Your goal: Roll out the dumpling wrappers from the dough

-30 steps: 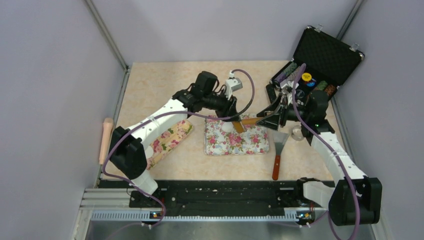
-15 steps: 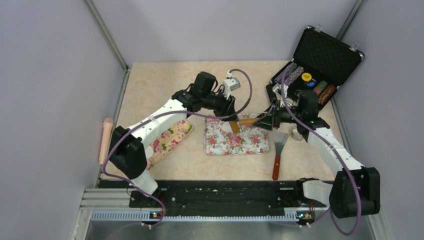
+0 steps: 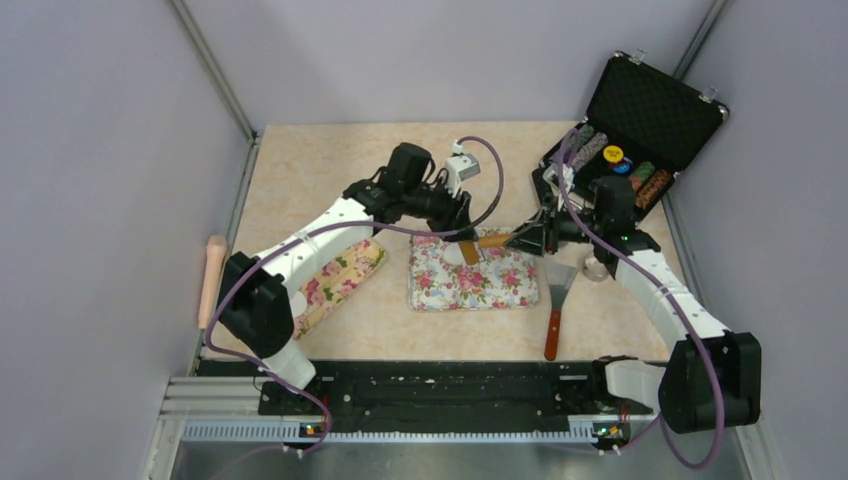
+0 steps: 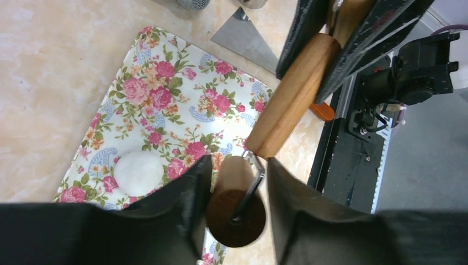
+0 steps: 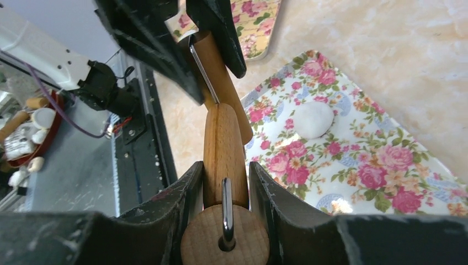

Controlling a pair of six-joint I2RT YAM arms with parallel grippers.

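A wooden pastry roller [image 3: 492, 241] hangs over the floral mat [image 3: 480, 285], with a gripper at each end. My left gripper [image 3: 466, 238] is opening around its dark roller end [image 4: 237, 212], with the jaws close on both sides. My right gripper [image 3: 520, 241] is shut on the light handle end [image 5: 223, 160]. A white dough ball [image 3: 452, 252] lies on the mat just left of the roller's dark end. It also shows in the left wrist view [image 4: 138, 172] and in the right wrist view [image 5: 313, 118]. No flat dumpling wrappers are in view.
A metal scraper with an orange handle [image 3: 553, 305] lies right of the mat. A flat floral board [image 3: 340, 278] lies left of it. An open black case [image 3: 640, 125] of small items stands at the back right. A plain rolling pin [image 3: 212, 280] lies by the left wall.
My right gripper has moved down and slightly left. My left arm has shifted only slightly.
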